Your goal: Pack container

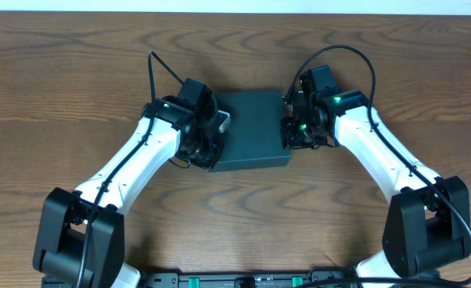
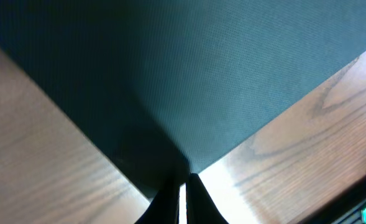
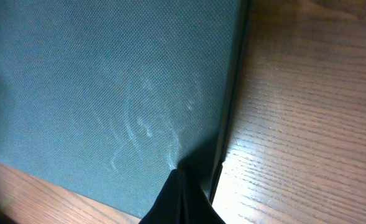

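The container [image 1: 251, 130] is a dark teal-black square box in the middle of the table with its lid down flat. My left gripper [image 1: 213, 138] is at its left side. In the left wrist view the container [image 2: 220, 74] fills the top, and my left fingers [image 2: 184, 182] are shut with only a thin slit between them, their tips at a corner of the box. My right gripper [image 1: 293, 132] is at the box's right side. In the right wrist view my right fingers [image 3: 179, 175] are shut, tips on the lid [image 3: 108, 81] just inside its right edge.
The wooden table [image 1: 235, 48] lies all round the box. Both arms reach in from the front corners, and their bases stand at the front edge.
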Robot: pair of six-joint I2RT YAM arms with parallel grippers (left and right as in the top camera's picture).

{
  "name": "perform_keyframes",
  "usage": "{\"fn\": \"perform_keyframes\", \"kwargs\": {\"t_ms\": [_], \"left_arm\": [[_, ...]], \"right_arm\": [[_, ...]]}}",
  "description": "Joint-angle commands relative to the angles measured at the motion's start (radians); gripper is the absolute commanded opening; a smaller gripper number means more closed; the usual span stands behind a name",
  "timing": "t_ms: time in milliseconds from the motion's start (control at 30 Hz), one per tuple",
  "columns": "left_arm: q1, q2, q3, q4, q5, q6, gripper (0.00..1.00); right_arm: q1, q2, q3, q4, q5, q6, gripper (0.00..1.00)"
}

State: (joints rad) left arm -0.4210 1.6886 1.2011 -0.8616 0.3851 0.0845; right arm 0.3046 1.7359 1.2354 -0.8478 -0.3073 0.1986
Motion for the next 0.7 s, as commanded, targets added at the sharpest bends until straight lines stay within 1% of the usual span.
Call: {"fn": "perform_keyframes", "kwargs": {"t_ms": [0,133,200,267,300,400,433,467,533,567,667], "left_arm": [[0.006,-0.037,0.039,-0.042,-0.032,-0.053,0.06],[0.031,-0.164,0.123,-0.108,-0.045,-0.076,0.07],[0.055,-0.241,0.167,-0.153,-0.077,-0.087,0.16],[0.083,-0.319,0.208,-0.209,-0.136,-0.087,0.17],[0.101,-0.363,0.225,-0.24,-0.176,-0.086,0.22],[0.156,-0.485,0.254,-0.314,-0.306,-0.086,0.25],[0.177,-0.533,0.256,-0.329,-0.359,-0.085,0.29],[0.202,-0.595,0.256,-0.34,-0.428,-0.085,0.3],[0.224,-0.66,0.256,-0.343,-0.491,-0.085,0.33],[0.235,-0.697,0.256,-0.342,-0.525,-0.084,0.37],[0.253,-0.816,0.256,-0.343,-0.619,-0.079,0.45]], "right_arm": [[0.005,0.001,-0.025,-0.012,-0.019,-0.024,0.01],[-0.002,-0.11,0.004,-0.031,-0.007,-0.06,0.01],[-0.005,-0.183,0.024,-0.04,0.032,-0.078,0.01],[-0.006,-0.264,0.044,-0.051,0.093,-0.1,0.01],[-0.006,-0.311,0.056,-0.056,0.13,-0.113,0.01],[-0.006,-0.443,0.085,-0.061,0.22,-0.177,0.01],[-0.006,-0.5,0.095,-0.059,0.249,-0.211,0.01],[-0.006,-0.564,0.105,-0.051,0.283,-0.241,0.01],[-0.006,-0.634,0.113,-0.042,0.312,-0.266,0.01],[-0.006,-0.676,0.117,-0.037,0.328,-0.276,0.01],[-0.006,-0.811,0.127,-0.03,0.356,-0.3,0.01]]}}
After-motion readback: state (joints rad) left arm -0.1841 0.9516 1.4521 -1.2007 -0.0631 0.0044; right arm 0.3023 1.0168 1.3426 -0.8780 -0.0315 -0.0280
